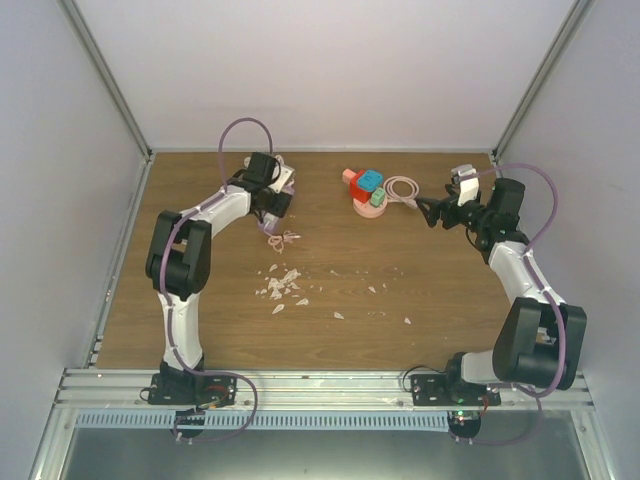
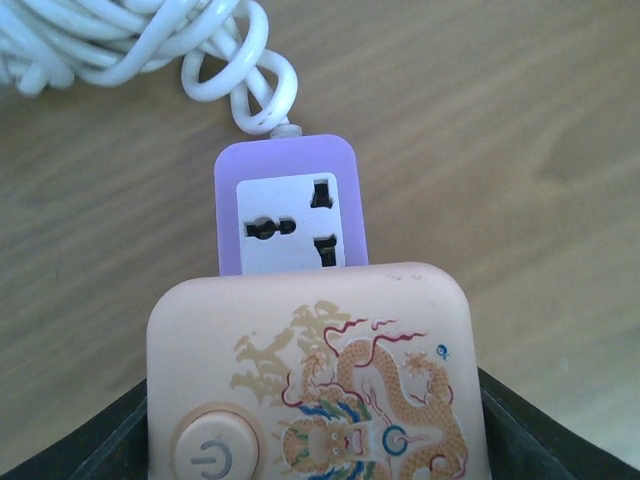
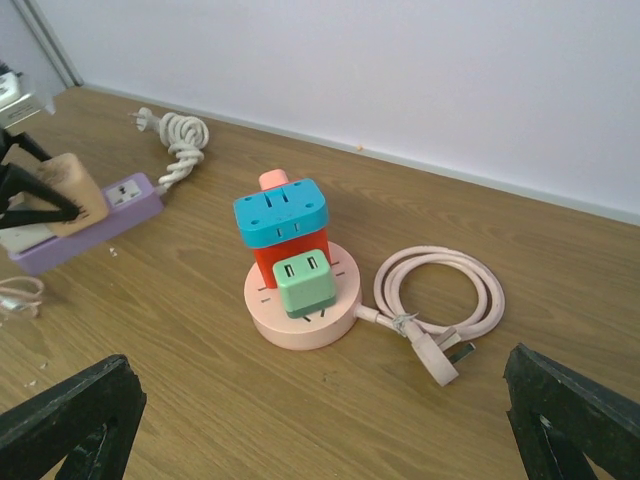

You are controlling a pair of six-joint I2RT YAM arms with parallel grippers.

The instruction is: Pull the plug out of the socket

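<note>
My left gripper (image 2: 315, 445) is shut on a beige plug (image 2: 310, 370) with a dragon print and a power button. The plug sits around the middle of a purple power strip (image 2: 290, 215), whose free white socket face shows beyond it. I cannot tell whether the plug is seated or just lifted. In the top view this gripper (image 1: 275, 200) is at the back left. The right wrist view shows the plug (image 3: 65, 185) on the strip (image 3: 95, 225). My right gripper (image 3: 320, 430) is open and empty, short of a round pink socket (image 3: 305, 310).
The pink socket (image 1: 370, 207) carries a blue cube (image 3: 280, 212), a red block (image 3: 275, 262) and a green adapter (image 3: 305, 283). Its pink cable (image 3: 440, 300) is coiled on the right. A white coiled cord (image 2: 110, 35) lies behind the strip. Pale scraps (image 1: 283, 285) lie mid-table.
</note>
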